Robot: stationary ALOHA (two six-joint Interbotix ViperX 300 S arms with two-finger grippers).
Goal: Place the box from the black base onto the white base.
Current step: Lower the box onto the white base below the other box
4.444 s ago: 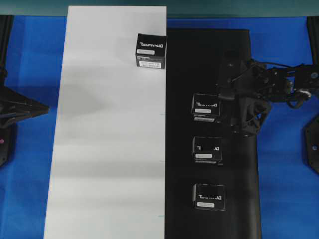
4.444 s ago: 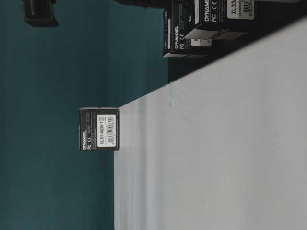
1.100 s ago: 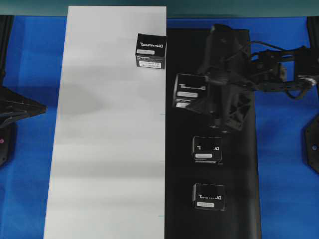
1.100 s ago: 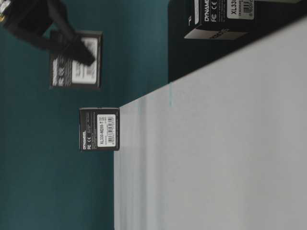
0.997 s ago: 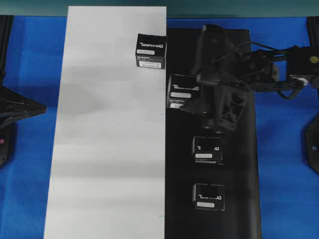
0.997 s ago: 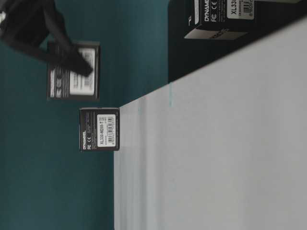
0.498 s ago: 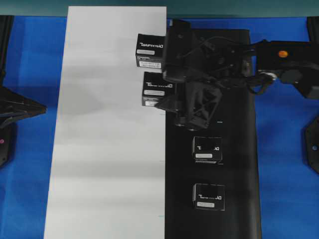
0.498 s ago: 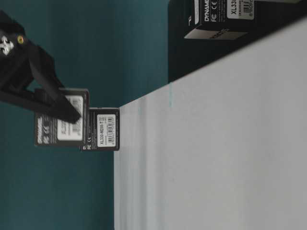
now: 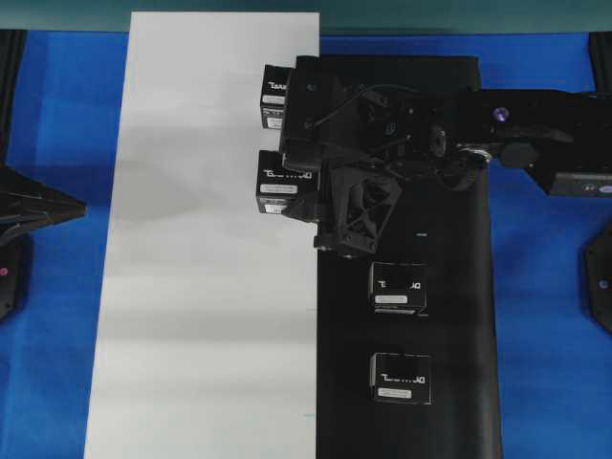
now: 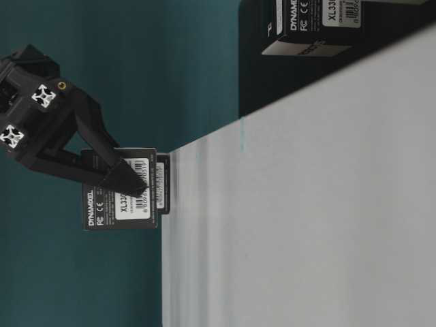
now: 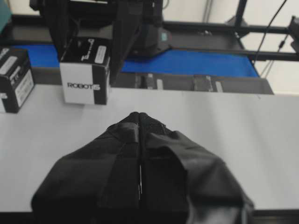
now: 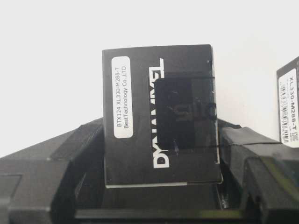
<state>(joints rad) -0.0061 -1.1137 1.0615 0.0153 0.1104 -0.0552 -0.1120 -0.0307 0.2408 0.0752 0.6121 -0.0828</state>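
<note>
My right gripper [image 9: 293, 191] reaches across from the right and is shut on a small black box [image 9: 275, 178]. It holds the box over the white base [image 9: 201, 287], near that sheet's right edge. In the right wrist view the box [image 12: 159, 116] sits between both fingers [image 12: 70, 154] above the white base [image 12: 56, 42]. From table level the held box [image 10: 116, 204] hangs clear of the sheet [image 10: 306, 204]. The black base [image 9: 449, 287] lies to the right. My left gripper [image 11: 140, 116] is shut and empty, facing the held box [image 11: 86, 70].
A second box [image 9: 273, 96] stands on the white base just behind the held one, partly hidden by the arm. Two more boxes [image 9: 398, 287] [image 9: 402, 377] sit on the black base. Blue table surface [image 9: 545, 382] surrounds both sheets. The left arm [image 9: 29, 206] stays at the left edge.
The right gripper has carried the box leftward from the black base's edge to over the white base, beside the box standing there. The left arm has not moved.
</note>
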